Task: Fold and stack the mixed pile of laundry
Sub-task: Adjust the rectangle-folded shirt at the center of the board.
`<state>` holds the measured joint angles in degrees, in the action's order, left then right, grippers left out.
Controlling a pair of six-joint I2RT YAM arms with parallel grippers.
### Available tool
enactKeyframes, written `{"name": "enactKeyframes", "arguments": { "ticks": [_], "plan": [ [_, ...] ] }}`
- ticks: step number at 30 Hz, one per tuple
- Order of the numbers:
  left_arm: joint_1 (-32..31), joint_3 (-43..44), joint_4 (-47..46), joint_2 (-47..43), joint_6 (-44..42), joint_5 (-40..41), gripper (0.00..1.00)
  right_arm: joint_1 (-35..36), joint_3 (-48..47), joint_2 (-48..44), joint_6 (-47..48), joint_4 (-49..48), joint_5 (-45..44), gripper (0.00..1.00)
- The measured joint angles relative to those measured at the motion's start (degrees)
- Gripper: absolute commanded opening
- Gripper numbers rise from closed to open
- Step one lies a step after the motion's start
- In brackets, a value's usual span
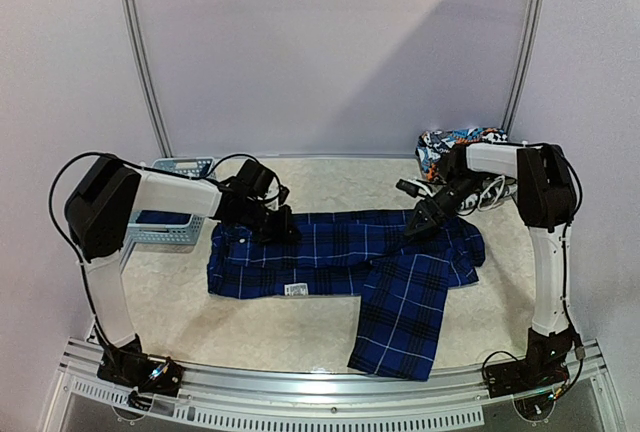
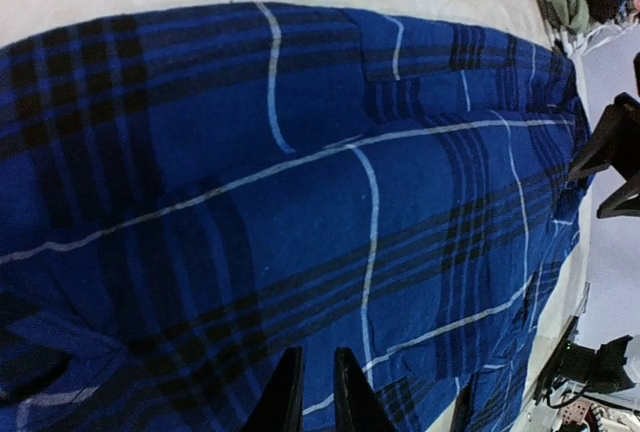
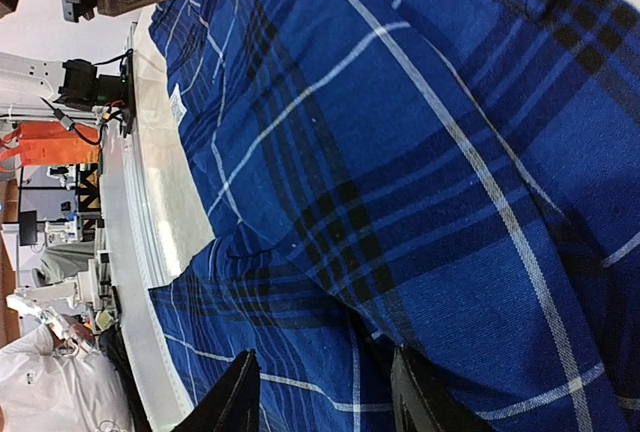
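Observation:
A blue-and-black plaid shirt point(image 1: 330, 252) lies spread flat across the middle of the table, one sleeve point(image 1: 400, 322) reaching toward the front edge. It fills the left wrist view point(image 2: 300, 172) and the right wrist view point(image 3: 420, 152). My left gripper point(image 1: 280, 226) is low over the shirt's left-centre part; its fingers point(image 2: 350, 397) stand almost together, with no fold visible between them. My right gripper point(image 1: 416, 224) is over the shirt's far right part, jaws about half open. A colourful printed garment point(image 1: 455, 144) lies bunched at the back right.
A light-blue slotted basket point(image 1: 165, 232) stands at the left behind my left arm, with something dark navy inside. White cables point(image 1: 492, 192) lie near the right arm. The table's metal front rail point(image 1: 330, 392) runs along the near edge. Grey walls close the back.

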<state>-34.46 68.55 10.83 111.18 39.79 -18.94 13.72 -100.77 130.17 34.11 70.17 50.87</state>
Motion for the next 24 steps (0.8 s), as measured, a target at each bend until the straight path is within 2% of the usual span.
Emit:
{"name": "enactKeyframes", "arguments": {
  "ticks": [4, 7, 12, 17, 24],
  "plan": [
    [-0.7, 1.7, -2.2, 2.1, 0.4, -2.5, 0.13, 0.0, -1.3, 1.3, 0.0, 1.7, 0.0, 0.46],
    [-2.4, 7.7, -3.1, 5.1, 0.3, -4.1, 0.12, 0.0, -3.7, 1.3, -0.2, 2.2, 0.0, 0.47],
    [-5.6, 16.6, -12.4, 11.5, 3.7, -7.1, 0.07, 0.0, -7.9, 2.0, -1.7, 2.4, 0.9, 0.47],
    [-7.8, 17.6, -25.6, 19.5, 12.5, -10.9, 0.04, 0.0, -10.3, 6.6, -2.6, 4.3, 1.6, 0.46],
    [-10.6, 16.2, -30.7, 25.8, 18.3, -13.2, 0.03, -0.2, -5.7, 9.4, -4.2, 5.0, 0.2, 0.45]
  ]
}}
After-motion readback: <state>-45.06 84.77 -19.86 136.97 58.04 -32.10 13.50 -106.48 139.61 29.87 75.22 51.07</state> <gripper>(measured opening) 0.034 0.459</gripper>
